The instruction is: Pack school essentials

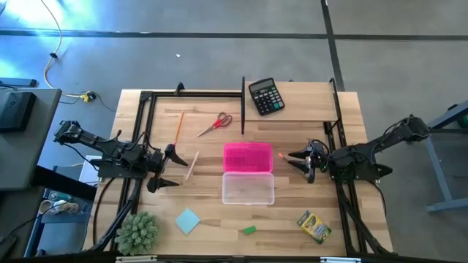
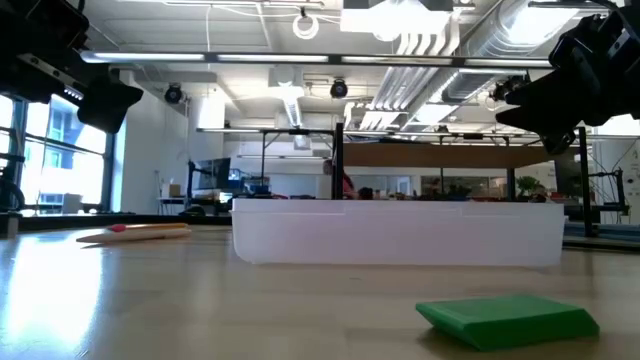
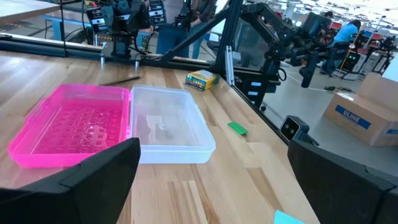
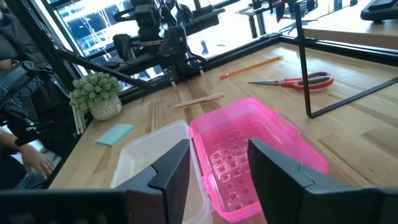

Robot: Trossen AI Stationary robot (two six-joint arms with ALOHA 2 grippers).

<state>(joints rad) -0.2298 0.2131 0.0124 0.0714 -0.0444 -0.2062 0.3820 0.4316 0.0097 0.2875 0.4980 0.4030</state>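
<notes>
While both arms hover, left claw (image 1: 170, 166) wide, right claw (image 1: 295, 158) narrower

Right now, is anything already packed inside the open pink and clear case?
No. The case lies open with both halves bare, and the scissors, pencil and eraser are on the table around it.

Both arms reach inward over the worktop (image 1: 322, 109) from opposite sides. The left gripper (image 1: 172, 168) has its fingers spread wide; the right gripper (image 1: 298, 162) holds its fingers partly apart, empty.
</notes>
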